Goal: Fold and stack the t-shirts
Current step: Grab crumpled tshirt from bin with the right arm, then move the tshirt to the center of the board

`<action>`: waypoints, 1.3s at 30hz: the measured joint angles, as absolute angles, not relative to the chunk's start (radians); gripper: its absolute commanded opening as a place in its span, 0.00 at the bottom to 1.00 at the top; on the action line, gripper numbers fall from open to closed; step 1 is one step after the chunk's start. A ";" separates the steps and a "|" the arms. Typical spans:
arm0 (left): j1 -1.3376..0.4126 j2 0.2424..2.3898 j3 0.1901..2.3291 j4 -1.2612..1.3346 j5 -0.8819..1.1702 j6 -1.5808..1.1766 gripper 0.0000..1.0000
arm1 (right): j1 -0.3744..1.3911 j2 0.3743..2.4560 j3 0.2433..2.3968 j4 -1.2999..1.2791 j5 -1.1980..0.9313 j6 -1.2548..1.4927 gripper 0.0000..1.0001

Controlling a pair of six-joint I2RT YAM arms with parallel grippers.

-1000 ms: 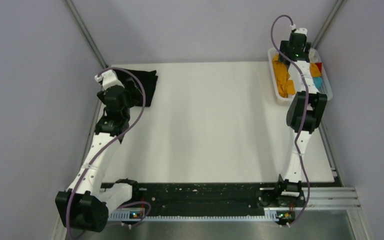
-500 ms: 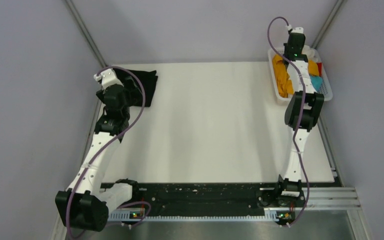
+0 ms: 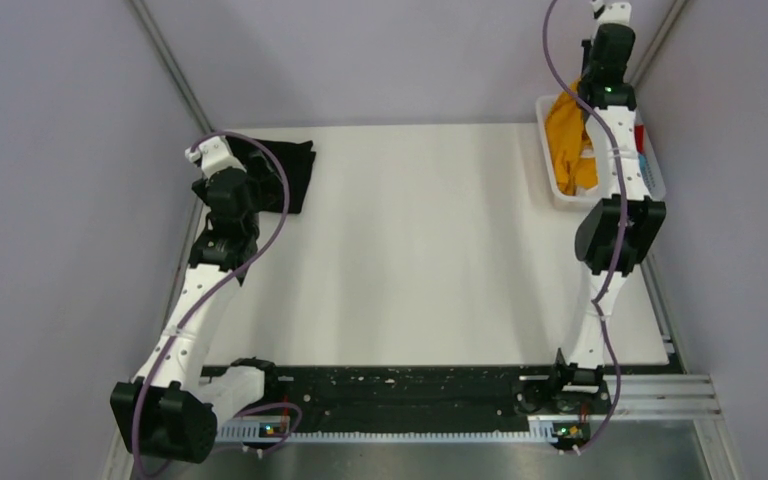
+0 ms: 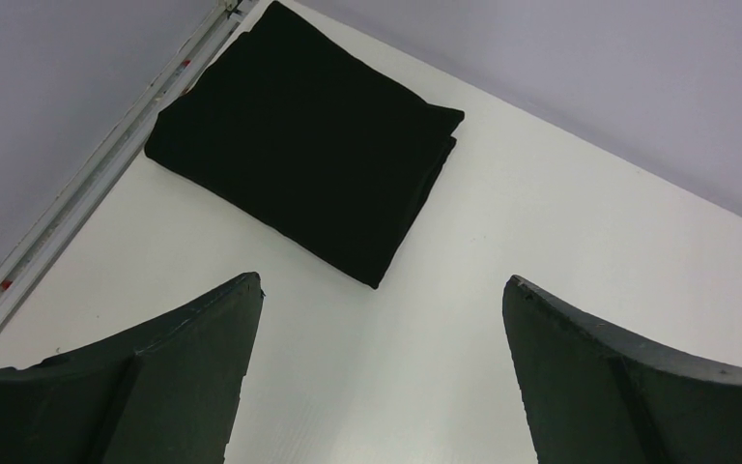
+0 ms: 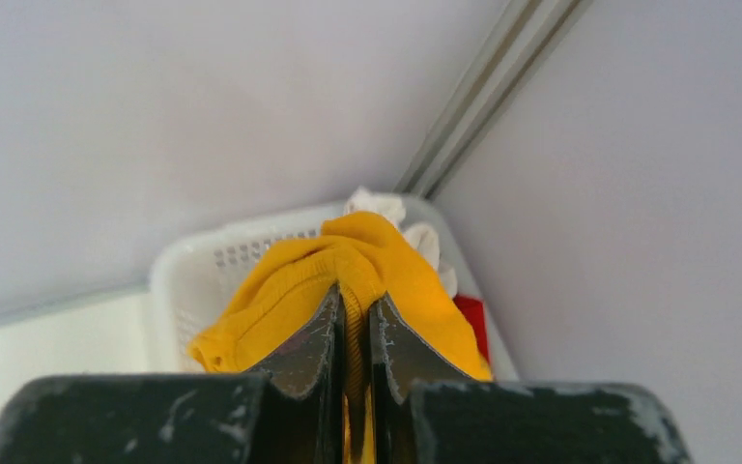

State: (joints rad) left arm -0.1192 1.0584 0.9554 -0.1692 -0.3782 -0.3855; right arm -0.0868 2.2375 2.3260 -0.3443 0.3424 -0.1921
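Observation:
A black t-shirt point(image 3: 290, 170) lies folded at the table's far left corner, and the left wrist view shows it point(image 4: 309, 145) as a neat rectangle. My left gripper point(image 4: 382, 290) hovers open just short of it, with nothing between its fingers. At the far right, my right gripper point(image 5: 356, 300) is shut on a ribbed edge of the orange-yellow t-shirt point(image 5: 415, 290). That shirt point(image 3: 567, 140) hangs from the raised gripper point(image 3: 588, 88) down into the basket. White cloth point(image 5: 377, 205) and red cloth point(image 5: 470, 319) show behind it.
The white mesh basket point(image 3: 572, 203) stands at the table's far right corner, against the side rail. Grey walls close in the back and both sides. A metal rail point(image 4: 68, 213) runs along the table's left edge beside the black shirt.
My right gripper has shut on the orange-yellow shirt and risen, drawing it up out of the basket. The left arm has not moved.

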 measured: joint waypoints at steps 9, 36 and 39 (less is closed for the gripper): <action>-0.119 1.042 0.938 -0.134 -0.339 -0.432 0.99 | 0.157 2.000 2.365 -0.233 0.257 -0.213 0.00; -0.119 1.009 0.900 -0.179 -0.339 -0.550 0.99 | 0.451 1.996 2.454 0.149 -0.424 0.296 0.00; -0.119 1.008 0.900 -0.196 -0.343 -0.558 0.99 | 0.447 1.917 2.269 0.135 -0.407 0.282 0.00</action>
